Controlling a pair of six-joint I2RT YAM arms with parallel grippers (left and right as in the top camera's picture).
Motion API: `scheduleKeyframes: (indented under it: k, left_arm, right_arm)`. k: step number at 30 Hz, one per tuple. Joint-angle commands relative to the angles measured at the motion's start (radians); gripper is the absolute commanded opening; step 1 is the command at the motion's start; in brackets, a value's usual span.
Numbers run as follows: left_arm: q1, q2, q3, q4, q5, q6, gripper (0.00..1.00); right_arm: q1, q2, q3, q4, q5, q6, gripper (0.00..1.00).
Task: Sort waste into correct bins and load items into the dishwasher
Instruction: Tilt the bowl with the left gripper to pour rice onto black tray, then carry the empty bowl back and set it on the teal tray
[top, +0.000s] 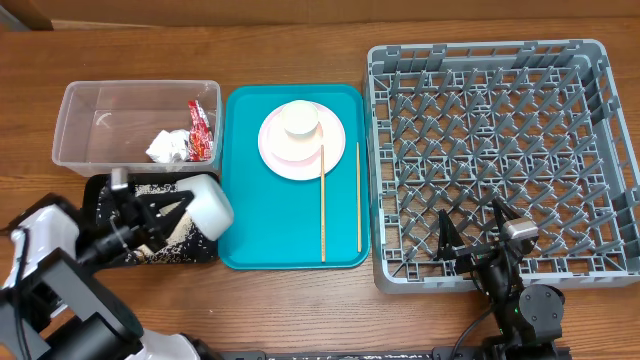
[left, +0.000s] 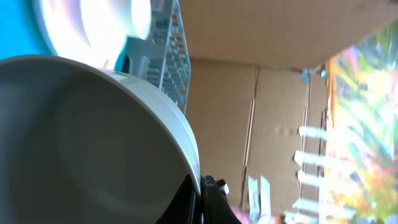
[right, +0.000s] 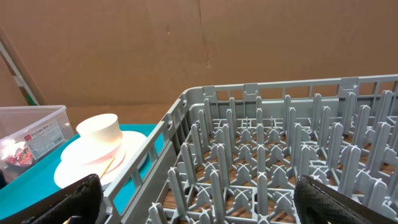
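Sorting of the waste is judged to be nearly done: the crumpled tissue (top: 167, 147) and the red wrapper (top: 200, 128) are seen lying inside the clear tub (top: 100, 105), and white rice grains (top: 150, 187) are scattered in the black tray (top: 100, 190) just in front of it. Loading is judged not to be begun, since no dish is seen among the pegs of the grey dish rack (top: 485, 52). The plate (top: 290, 155), with the small cup (top: 299, 120) set on it, is left on the teal tray (top: 270, 230) beside the two chopsticks (top: 322, 200). One white bowl (top: 210, 205) is held tipped on its side over the right end of the black tray, its rim pinched by the left claw (top: 185, 208); in the left wrist view the dark fingertips (left: 208, 193) are seen pressed against the bowl's edge. Whether any rice is left inside the bowl cannot be told. The left arm is reached in from the lower left, high over the black tray, with the wrist turned so that the bowl's mouth is faced sideways. The right claw (top: 471, 228) is spread wide and empty, poised at the near edge of the rack and aimed across it, with its arm drawn back toward the front of the table (top: 300, 300).
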Motion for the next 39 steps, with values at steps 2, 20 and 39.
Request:
scheduleKeyframes:
  k: [2,20,39]
  left_arm:
    - [-0.105,-0.029,0.025,-0.004,0.106,0.057,0.04]
    - [-0.467,-0.029,0.412,0.053,-0.06,-0.217,0.04]
    - [-1.118,-0.036,0.448,0.481,-1.531,-1.27,0.04]
  right_arm:
    - [-0.004,-0.008,-0.01,0.005,0.002,0.0,1.0]
    - [-0.004,-0.008,-0.01,0.005,0.002,0.0,1.0]
    - [-0.004,-0.008,-0.01,0.005,0.002,0.0,1.0]
